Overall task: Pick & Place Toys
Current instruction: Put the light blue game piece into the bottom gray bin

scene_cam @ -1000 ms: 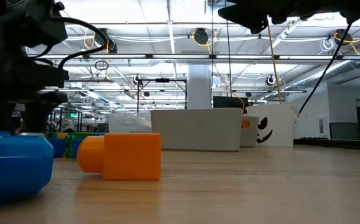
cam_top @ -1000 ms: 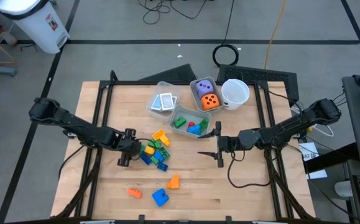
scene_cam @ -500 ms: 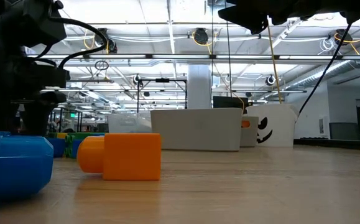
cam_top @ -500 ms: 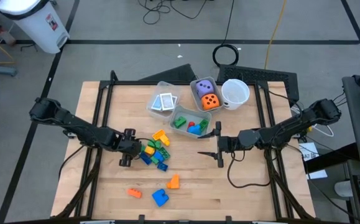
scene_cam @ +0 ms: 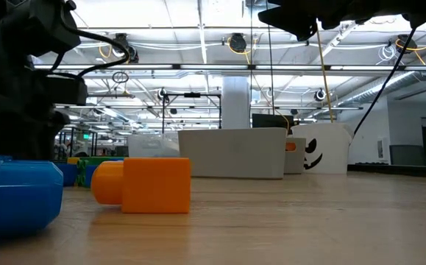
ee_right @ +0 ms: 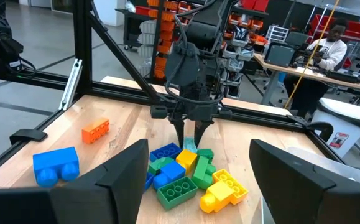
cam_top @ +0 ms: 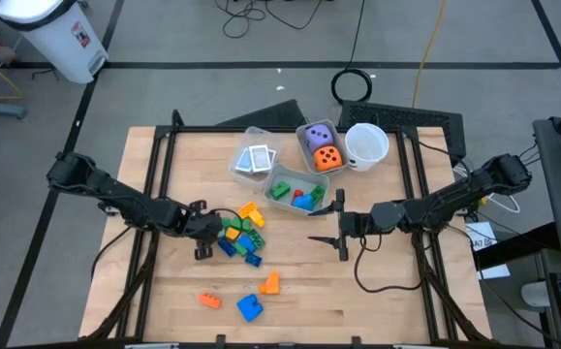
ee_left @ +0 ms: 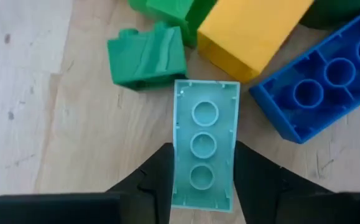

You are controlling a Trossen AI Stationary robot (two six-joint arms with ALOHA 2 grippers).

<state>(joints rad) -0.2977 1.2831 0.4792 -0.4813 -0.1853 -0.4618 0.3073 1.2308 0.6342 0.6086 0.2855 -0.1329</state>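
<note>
A pile of building blocks (cam_top: 242, 234) in blue, green, yellow and orange lies at the table's middle. My left gripper (cam_top: 205, 236) stands at the pile's left side, pointing down, shut on a pale teal block (ee_left: 203, 149). This block lies on the wood with its hollow underside up, and it also shows in the right wrist view (ee_right: 189, 147). My right gripper (cam_top: 337, 224) hangs open and empty to the right of the pile, above the table. Three loose blocks lie nearer the front: orange (cam_top: 209, 301), blue (cam_top: 250, 308) and orange (cam_top: 270, 282). My left gripper pinches the teal block's two long sides (ee_left: 178, 163) between its two fingers, at the end of the block away from the pile. The fingers (ee_left: 158, 180) come from above, pointing down, and lie across the block. The block lies flat on the table, underside up.
Three clear bins stand behind the pile: one with cards (cam_top: 254, 160), one with two dice (cam_top: 321, 147), one with several blocks (cam_top: 296, 191). A white cup (cam_top: 365, 143) stands at the far right. A green block (ee_left: 146, 56), a yellow one (ee_left: 248, 34) and a blue one (ee_left: 319, 93) crowd the teal block.
My left gripper has moved a little toward the table's right edge, in against the block pile.
</note>
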